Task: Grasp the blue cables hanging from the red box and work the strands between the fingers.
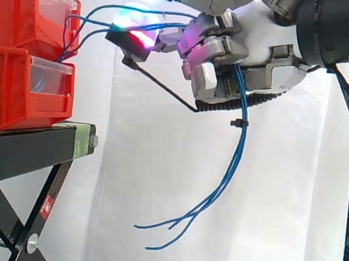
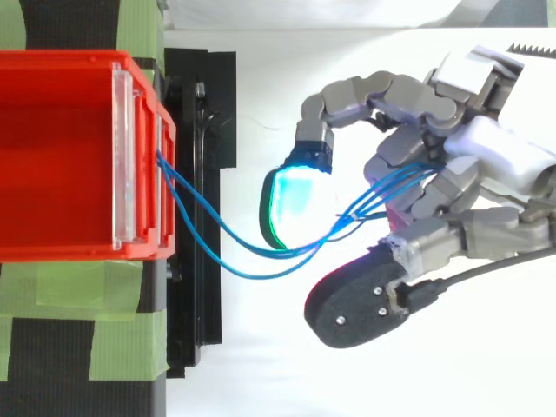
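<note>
1. The hand (image 1: 263, 38) sat right of the stacked red bins (image 1: 11, 87), its fingers curled tight round the blue cables (image 1: 235, 153).
2. The cables left the front of the lower red bin, arched across the gap and passed between the fingers.
3. Below the hand, their loose ends hung free before the white curtain (image 1: 134, 182), bound by a small black tie (image 1: 240, 122).
4. The bins rested on a black stand (image 1: 28, 146).
</note>
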Tool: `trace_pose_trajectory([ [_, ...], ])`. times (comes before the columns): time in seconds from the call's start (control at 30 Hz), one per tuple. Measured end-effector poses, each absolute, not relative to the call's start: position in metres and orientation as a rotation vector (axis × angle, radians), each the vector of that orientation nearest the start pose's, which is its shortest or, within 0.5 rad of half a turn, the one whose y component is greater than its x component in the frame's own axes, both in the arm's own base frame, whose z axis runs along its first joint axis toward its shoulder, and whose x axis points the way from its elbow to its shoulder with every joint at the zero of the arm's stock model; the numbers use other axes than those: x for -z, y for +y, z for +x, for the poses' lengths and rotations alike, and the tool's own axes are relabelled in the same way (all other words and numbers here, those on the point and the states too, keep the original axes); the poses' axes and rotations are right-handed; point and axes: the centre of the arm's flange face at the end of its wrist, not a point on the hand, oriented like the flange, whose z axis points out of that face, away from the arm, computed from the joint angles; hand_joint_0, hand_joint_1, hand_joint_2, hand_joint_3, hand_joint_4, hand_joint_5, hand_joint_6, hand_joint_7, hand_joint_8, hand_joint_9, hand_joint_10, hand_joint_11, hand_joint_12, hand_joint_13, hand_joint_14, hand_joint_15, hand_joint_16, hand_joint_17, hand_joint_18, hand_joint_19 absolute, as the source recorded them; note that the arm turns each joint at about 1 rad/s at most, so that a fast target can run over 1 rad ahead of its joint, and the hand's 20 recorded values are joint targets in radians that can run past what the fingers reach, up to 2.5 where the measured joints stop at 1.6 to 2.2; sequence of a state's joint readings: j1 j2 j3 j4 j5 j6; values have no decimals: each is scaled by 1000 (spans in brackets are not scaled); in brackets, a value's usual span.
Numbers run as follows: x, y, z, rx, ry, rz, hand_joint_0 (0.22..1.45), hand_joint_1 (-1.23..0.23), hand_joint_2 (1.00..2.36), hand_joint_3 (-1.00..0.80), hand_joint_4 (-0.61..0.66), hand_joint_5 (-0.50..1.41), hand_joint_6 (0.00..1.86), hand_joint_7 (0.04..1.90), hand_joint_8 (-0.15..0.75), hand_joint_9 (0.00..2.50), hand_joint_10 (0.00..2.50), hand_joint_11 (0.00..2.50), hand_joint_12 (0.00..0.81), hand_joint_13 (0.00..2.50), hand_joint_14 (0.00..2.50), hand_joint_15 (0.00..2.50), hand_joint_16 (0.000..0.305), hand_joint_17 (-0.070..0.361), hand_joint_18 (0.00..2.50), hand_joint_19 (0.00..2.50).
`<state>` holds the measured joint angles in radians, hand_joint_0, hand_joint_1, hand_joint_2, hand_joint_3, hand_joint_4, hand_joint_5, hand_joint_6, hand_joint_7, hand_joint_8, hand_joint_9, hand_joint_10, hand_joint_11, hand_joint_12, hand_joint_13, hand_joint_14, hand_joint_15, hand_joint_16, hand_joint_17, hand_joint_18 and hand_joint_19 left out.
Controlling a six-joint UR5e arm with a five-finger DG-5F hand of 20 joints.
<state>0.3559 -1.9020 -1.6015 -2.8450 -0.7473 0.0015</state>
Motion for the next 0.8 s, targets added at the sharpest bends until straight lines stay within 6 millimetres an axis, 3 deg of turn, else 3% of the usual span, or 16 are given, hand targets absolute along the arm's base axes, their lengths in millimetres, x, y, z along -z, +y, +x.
trace_pose_trajectory([
  [0.1, -322, 4, 603, -809, 910, 1408, 1119, -802, 1018, -575, 120, -282, 978, 1126, 508, 1749, 2500, 2500, 556, 1850, 2500, 1780, 195, 146, 2296, 713],
  [0.2, -322, 4, 603, -809, 910, 1408, 1114, -790, 1014, -688, 113, -238, 994, 1120, 508, 1749, 2500, 2500, 556, 1850, 2500, 1780, 195, 146, 2296, 713],
  [0.27, -322, 4, 603, -809, 910, 1408, 1086, -784, 1011, -757, 127, -230, 1066, 1111, 508, 1749, 2500, 2500, 556, 1850, 2500, 1780, 195, 146, 2296, 713],
  [0.33, -322, 4, 603, -809, 910, 1408, 1042, -749, 1010, -791, 140, -218, 1259, 1089, 508, 1749, 2500, 2500, 556, 1850, 2500, 1780, 195, 146, 2296, 713],
  [0.43, -322, 4, 603, -809, 910, 1408, 1003, -728, 1010, -783, 177, -208, 1324, 1084, 508, 1749, 2500, 2500, 556, 1850, 2500, 1780, 195, 146, 2296, 713],
  [0.8, -322, 4, 603, -809, 910, 1408, 899, -609, 1009, -805, 231, -107, 1366, 1198, 508, 1749, 2500, 2500, 556, 1850, 2500, 1780, 195, 146, 2296, 713],
])
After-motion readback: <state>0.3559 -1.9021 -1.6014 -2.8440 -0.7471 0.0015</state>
